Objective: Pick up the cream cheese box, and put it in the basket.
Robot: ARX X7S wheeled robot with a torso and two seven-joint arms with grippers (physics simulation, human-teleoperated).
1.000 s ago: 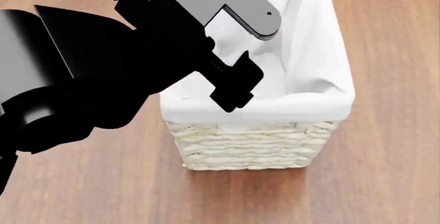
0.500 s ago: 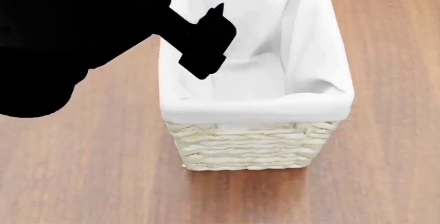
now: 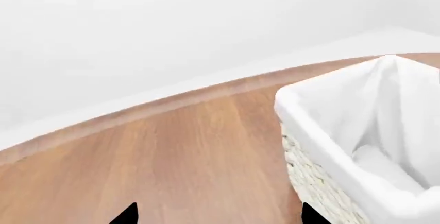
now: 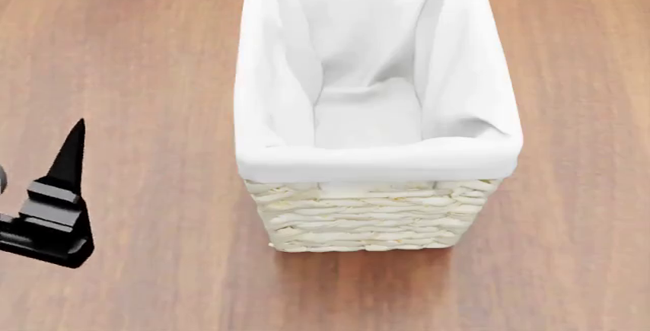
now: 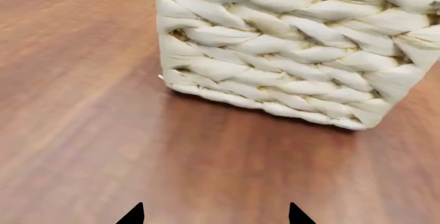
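Fingertips of the left gripper (image 4: 51, 194) sit at far left of head view, low over the wood table (image 4: 142, 80), well apart from the basket (image 4: 376, 217). Left wrist view shows two dark tips (image 3: 127, 214) spread wide w/ nothing between them, so jaws open & empty.

Centre: basket stands upright, white cloth liner (image 4: 376, 160) folded over the rim. Looking down into it from head view, only liner at the bottom; cream cheese box not visible in any view, so can't say where it is. Might lie flat against the white cloth & blend in, but that's a guess.

Right gripper (image 5: 213, 216): not in head view. Its own wrist view shows two tips apart, empty, low by the basket's woven wall.

Handling, judged from task alone: box prob. light, stiff cardboard, thin, so pinch across the narrow sides, gentle squeeze, smooth faces may slip.

Views differ: head view gives basket interior; left wrist adds table's far edge & pale wall (image 3: 172, 23); right wrist shows weave and the basket's base on the table.
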